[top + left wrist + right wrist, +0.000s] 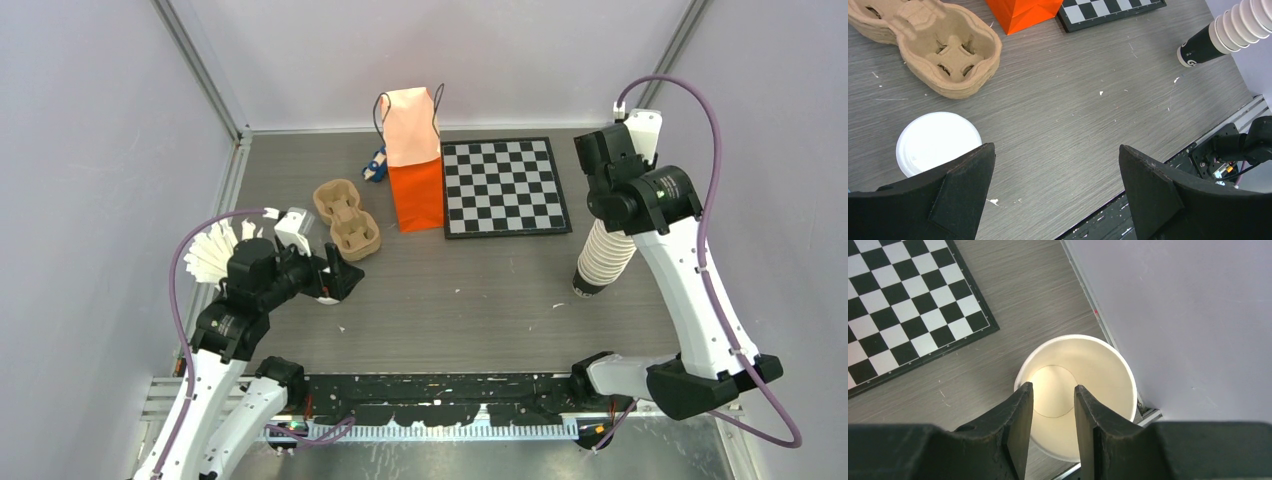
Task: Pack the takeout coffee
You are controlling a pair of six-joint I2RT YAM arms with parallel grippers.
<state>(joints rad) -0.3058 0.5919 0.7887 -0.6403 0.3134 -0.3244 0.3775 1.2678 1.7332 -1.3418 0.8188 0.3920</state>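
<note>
Step in hand, I'd say: reaching for the top cup of the stack, nothing packed yet. A flat white lid lies on the counter [1073, 90], well to the near-left of the orange bag [416, 165]. A brown cup carrier [346, 214] lies between it and the bag.

The left gripper [1057, 150] hovers well above the counter beside the lid, fingers wide apart, holding nothing. In the wrist view the lid sits outside one finger [955, 190], not between the two.

The right gripper [1053, 389] is well right of the bag, past the chessboard [505, 187], over the tall stack of lidless cups [604, 257]. Its fingers stand a narrow gap apart above the top cup's mouth, clamped on nothing I can see.

Next move, as I judge it: the right gripper closes gently on the top cup of the stack, since a paper wall is easy to crush or tip. Then it lifts high enough to clear the stack. How wide the bag's mouth gapes, can't tell.
</note>
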